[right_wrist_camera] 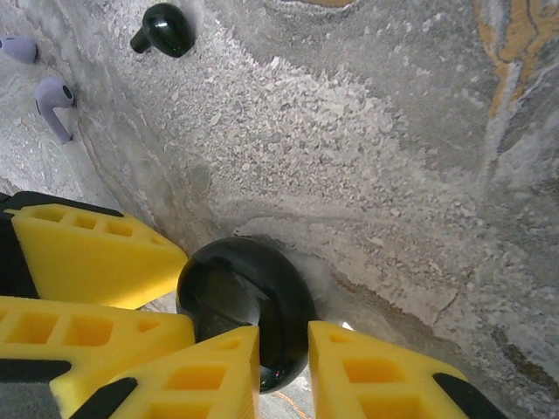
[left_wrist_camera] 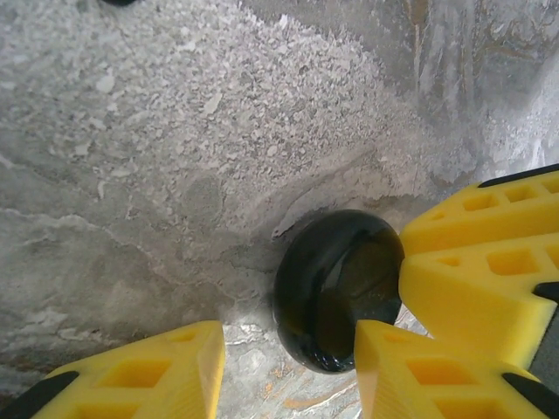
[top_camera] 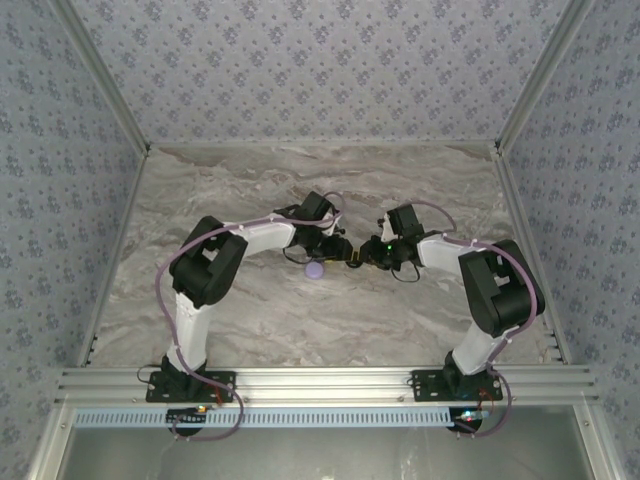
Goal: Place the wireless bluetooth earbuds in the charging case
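A glossy black round disc (left_wrist_camera: 336, 288) stands on edge on the marble table between both grippers. My right gripper (right_wrist_camera: 284, 330) is shut on the disc's (right_wrist_camera: 244, 297) rim, one yellow finger on each face. My left gripper (left_wrist_camera: 288, 327) is open: the disc leans against its right finger (left_wrist_camera: 419, 371), with bare table showing beside its left finger (left_wrist_camera: 140, 375). One black earbud (right_wrist_camera: 166, 30) lies farther off on the table. The lavender charging case (top_camera: 315, 268) sits just in front of the left gripper (top_camera: 338, 250), which meets the right gripper (top_camera: 356, 257) mid-table.
A pale lavender earbud-shaped piece (right_wrist_camera: 54, 103) and another lavender bit (right_wrist_camera: 17, 48) lie near the black earbud. Patterned walls enclose the table (top_camera: 250, 320) on three sides. The arm bases stand on the aluminium rail (top_camera: 320, 385) at the near edge.
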`<control>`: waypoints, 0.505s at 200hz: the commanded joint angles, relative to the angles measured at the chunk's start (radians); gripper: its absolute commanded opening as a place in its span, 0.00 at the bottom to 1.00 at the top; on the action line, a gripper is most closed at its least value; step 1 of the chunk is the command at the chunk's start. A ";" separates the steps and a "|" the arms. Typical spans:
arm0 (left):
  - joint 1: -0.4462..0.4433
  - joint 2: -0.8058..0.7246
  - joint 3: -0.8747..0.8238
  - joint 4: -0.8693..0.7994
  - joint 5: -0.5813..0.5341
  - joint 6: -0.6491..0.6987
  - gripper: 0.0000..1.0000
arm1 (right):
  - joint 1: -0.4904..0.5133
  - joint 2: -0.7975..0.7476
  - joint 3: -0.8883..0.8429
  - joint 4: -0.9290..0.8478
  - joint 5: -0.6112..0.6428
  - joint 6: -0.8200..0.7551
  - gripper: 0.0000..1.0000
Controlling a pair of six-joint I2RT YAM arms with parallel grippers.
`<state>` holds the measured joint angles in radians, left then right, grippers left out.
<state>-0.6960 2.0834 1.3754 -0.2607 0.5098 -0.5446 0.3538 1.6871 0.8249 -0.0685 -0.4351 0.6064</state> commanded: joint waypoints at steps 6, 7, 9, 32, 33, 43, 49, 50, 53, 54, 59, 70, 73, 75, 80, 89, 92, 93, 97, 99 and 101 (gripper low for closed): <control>-0.013 0.026 0.028 0.015 0.032 -0.023 0.43 | 0.004 0.018 -0.025 -0.012 0.033 0.015 0.22; -0.013 0.026 0.027 0.016 0.033 -0.025 0.43 | 0.004 0.018 -0.025 -0.011 0.033 0.015 0.22; -0.013 0.026 0.027 0.018 0.034 -0.026 0.43 | 0.004 0.018 -0.027 -0.010 0.032 0.015 0.22; -0.013 0.032 0.013 0.064 0.054 -0.061 0.43 | 0.001 0.020 -0.036 0.007 0.024 0.043 0.22; -0.014 0.032 0.012 0.067 0.055 -0.063 0.43 | 0.001 0.020 -0.036 0.008 0.024 0.043 0.22; -0.013 0.034 0.006 0.088 0.065 -0.079 0.42 | -0.001 0.020 -0.044 0.021 0.016 0.051 0.21; -0.014 0.033 0.003 0.101 0.071 -0.088 0.42 | -0.004 0.022 -0.049 0.029 0.012 0.056 0.21; -0.013 0.033 0.002 0.103 0.072 -0.089 0.42 | -0.005 0.021 -0.049 0.030 0.010 0.057 0.20; -0.014 0.033 -0.001 0.108 0.075 -0.093 0.42 | -0.005 0.021 -0.051 0.035 0.008 0.060 0.20; -0.014 0.032 -0.001 0.110 0.075 -0.094 0.42 | -0.005 0.021 -0.053 0.036 0.008 0.061 0.20; -0.013 0.032 -0.003 0.120 0.080 -0.101 0.42 | -0.007 0.020 -0.056 0.044 0.004 0.065 0.20; -0.014 0.030 -0.009 0.141 0.089 -0.115 0.41 | -0.012 0.023 -0.063 0.054 -0.005 0.070 0.19; -0.013 0.030 -0.010 0.144 0.091 -0.118 0.41 | -0.014 0.024 -0.064 0.056 -0.005 0.070 0.19; -0.013 0.030 -0.011 0.146 0.091 -0.120 0.40 | -0.014 0.025 -0.063 0.056 -0.006 0.071 0.19; -0.013 0.030 -0.013 0.151 0.091 -0.125 0.40 | -0.015 0.024 -0.065 0.058 -0.008 0.072 0.19; -0.014 0.028 -0.018 0.163 0.094 -0.134 0.39 | -0.017 0.025 -0.066 0.059 -0.011 0.070 0.18; -0.014 0.027 -0.020 0.169 0.094 -0.137 0.39 | -0.017 0.025 -0.065 0.058 -0.011 0.070 0.18; -0.014 0.027 -0.020 0.170 0.095 -0.138 0.39 | -0.017 0.026 -0.065 0.059 -0.011 0.070 0.18; -0.013 0.026 -0.025 0.176 0.095 -0.143 0.38 | -0.019 0.026 -0.066 0.058 -0.011 0.069 0.18; -0.013 0.025 -0.025 0.181 0.096 -0.145 0.38 | -0.018 0.025 -0.066 0.058 -0.011 0.069 0.18; -0.013 0.024 -0.026 0.184 0.096 -0.147 0.38 | -0.019 0.024 -0.066 0.058 -0.010 0.069 0.18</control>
<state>-0.7017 2.0995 1.3670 -0.1459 0.5636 -0.6502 0.3378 1.6871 0.7872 0.0200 -0.4614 0.6594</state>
